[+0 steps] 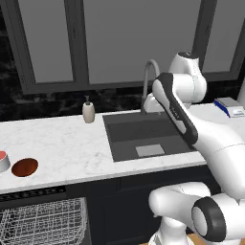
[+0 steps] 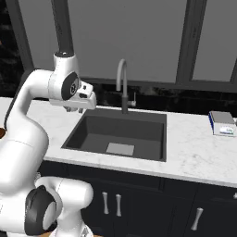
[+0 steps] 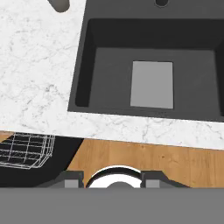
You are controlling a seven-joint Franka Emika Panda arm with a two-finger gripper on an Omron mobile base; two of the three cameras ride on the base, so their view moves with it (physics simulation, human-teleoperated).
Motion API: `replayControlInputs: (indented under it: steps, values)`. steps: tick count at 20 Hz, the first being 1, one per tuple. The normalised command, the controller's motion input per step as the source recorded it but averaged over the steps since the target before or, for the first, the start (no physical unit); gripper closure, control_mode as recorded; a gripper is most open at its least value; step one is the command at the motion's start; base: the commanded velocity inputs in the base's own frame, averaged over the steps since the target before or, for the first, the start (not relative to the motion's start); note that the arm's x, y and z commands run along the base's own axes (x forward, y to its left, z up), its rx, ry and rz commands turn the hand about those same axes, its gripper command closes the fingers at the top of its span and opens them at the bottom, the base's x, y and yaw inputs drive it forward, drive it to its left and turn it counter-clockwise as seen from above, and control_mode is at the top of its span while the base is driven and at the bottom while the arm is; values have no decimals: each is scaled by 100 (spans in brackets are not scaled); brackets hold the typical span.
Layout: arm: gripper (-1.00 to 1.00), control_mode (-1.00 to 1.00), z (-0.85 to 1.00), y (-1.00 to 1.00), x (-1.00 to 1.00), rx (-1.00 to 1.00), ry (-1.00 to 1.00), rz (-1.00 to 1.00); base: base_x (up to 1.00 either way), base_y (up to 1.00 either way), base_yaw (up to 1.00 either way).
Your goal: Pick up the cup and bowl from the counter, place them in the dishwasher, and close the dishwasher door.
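The cup [image 1: 2, 161] sits at the far left edge of the white marble counter [image 1: 62, 139], cut off by the frame. Just right of it lies the reddish-brown bowl [image 1: 25, 167]. Below them the dishwasher [image 1: 33, 194] stands open, its white wire rack [image 1: 43, 222] pulled out. The rack [image 3: 26, 151] lies over a black panel [image 3: 65, 159], apparently the dropped dishwasher door. My gripper [image 2: 74, 109] hovers high in front of the counter, well right of cup and bowl. Its fingertips [image 3: 72, 179] stand apart with nothing held, so the gripper [image 3: 111, 179] is open.
A dark sink [image 1: 143, 134] with a grey faucet [image 1: 148, 76] is set into the counter ahead of me. A beige soap dispenser [image 1: 88, 112] stands at the back, left of the sink. A blue-and-white box [image 2: 221, 122] lies on the counter to the right. Wooden floor [image 3: 153, 162] shows below.
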Motion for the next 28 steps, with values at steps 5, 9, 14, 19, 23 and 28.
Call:
replayControlInputs:
  steps: [5,9,14,19,23,28]
  values:
    - [-100,-100,0,0,-42,0,-10,0,0,0,0]
    - [-100,-100,0,0,-76,0,-13,0,0,0,0]
    - [-100,-100,3,0,-99,0,-22,0,0,0,0]
    - [-100,-100,11,0,-67,0,-19,0,0,0,0]
    - [-100,100,3,0,-2,0,-2,1,0,-4,11]
    - [-100,100,0,0,0,0,0,0,-10,-67,56]
